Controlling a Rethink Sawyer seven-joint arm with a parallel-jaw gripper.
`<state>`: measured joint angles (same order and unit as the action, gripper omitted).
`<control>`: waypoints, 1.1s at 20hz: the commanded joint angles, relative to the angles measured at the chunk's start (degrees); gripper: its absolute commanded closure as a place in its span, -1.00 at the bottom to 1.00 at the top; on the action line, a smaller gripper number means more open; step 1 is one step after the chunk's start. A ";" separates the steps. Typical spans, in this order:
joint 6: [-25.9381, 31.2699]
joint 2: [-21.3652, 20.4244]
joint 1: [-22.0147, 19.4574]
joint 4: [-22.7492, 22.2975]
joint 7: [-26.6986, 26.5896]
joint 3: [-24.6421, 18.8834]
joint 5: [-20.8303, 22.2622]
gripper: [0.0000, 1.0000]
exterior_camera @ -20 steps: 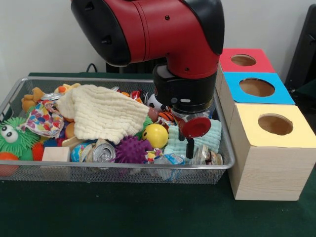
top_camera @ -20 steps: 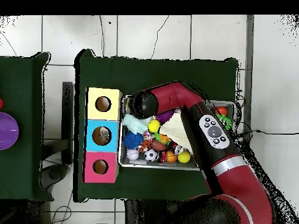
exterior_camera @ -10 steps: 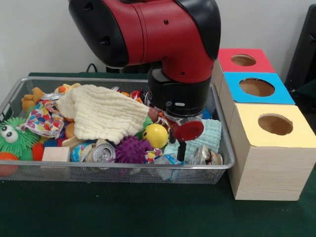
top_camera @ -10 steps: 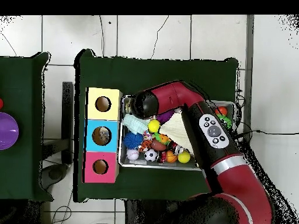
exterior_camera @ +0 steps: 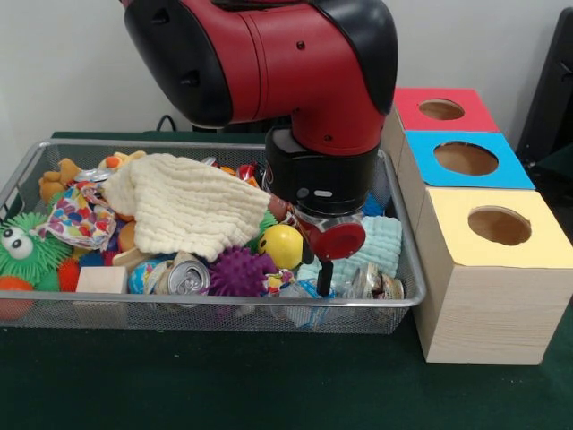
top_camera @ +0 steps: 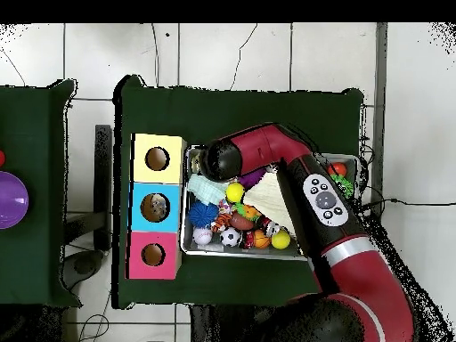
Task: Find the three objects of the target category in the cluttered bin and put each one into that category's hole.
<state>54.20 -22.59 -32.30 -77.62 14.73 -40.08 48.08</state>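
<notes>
Red and black arm's pincer (exterior_camera: pixel 324 285) low in the silver wire-mesh bin (exterior_camera: pixel 224 307), beside crumpled clear pale-blue plastic bottle (exterior_camera: pixel 309 290); finger spread cannot be told. Round dark hole in bright blue panel (exterior_camera: pixel 466 159) well right

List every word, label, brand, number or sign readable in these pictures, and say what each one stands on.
None can be read.
Crumpled printed wrappers in the bin: print too small and blurred.
Grey button panel on the arm: marks too small.
Silver can: no legible text.
Box panels, blue one included: plain, no lettering.
</notes>
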 commanded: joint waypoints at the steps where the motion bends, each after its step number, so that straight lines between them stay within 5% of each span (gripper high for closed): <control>1: 3.11 3.30 -0.03 1.08 -13.58 1.53 3.67 -1.00; 15: -0.65 6.26 -0.45 2.46 -14.68 1.35 5.95 -1.00; 22: -4.96 6.27 -2.68 0.74 -20.69 -2.50 5.98 -1.00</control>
<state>53.23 -20.54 -32.84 -76.34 14.18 -40.68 48.87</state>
